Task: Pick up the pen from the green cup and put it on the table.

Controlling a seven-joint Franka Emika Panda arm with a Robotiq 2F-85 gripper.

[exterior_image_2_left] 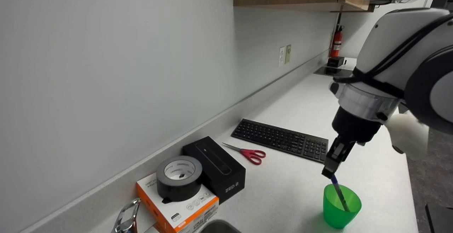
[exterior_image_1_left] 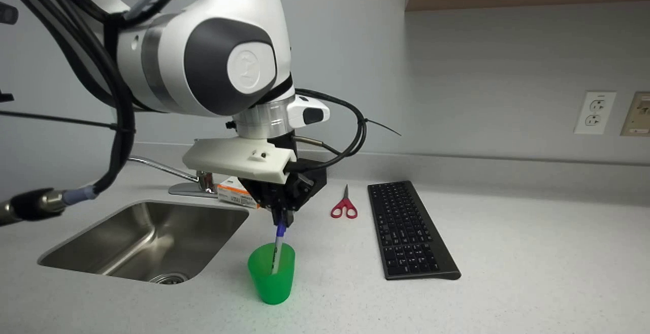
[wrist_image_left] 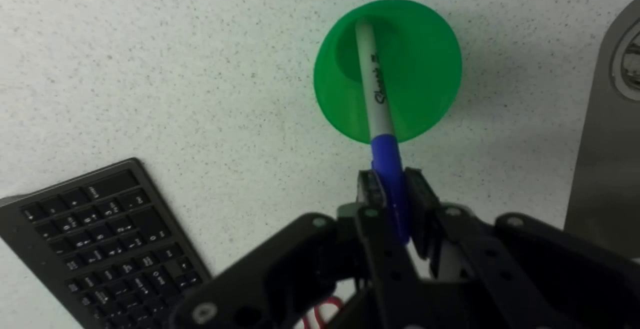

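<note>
The green cup (exterior_image_1_left: 274, 291) stands upright on the light grey table (exterior_image_1_left: 350, 293); it also shows in an exterior view (exterior_image_2_left: 332, 216) and in the wrist view (wrist_image_left: 430, 79). The pen (exterior_image_1_left: 277, 253) has a grey-white barrel and a blue-purple cap. It leans inside the cup, cap up, with its lower end within the cup, as the wrist view shows (wrist_image_left: 375, 86). My gripper (wrist_image_left: 392, 181) is shut on the pen's cap, one finger on each side. In both exterior views the gripper (exterior_image_1_left: 282, 217) points down just above the cup rim, tilted in one of them (exterior_image_2_left: 329, 172).
A steel sink (exterior_image_1_left: 223, 222) with a faucet (exterior_image_1_left: 204, 181) lies beside the cup. Red-handled scissors (exterior_image_1_left: 345, 207) and a black keyboard (exterior_image_1_left: 406, 232) lie farther back. A tape roll (exterior_image_2_left: 179, 178), a white-orange box (exterior_image_2_left: 177, 204) and a black box (exterior_image_2_left: 216, 167) stand by the wall.
</note>
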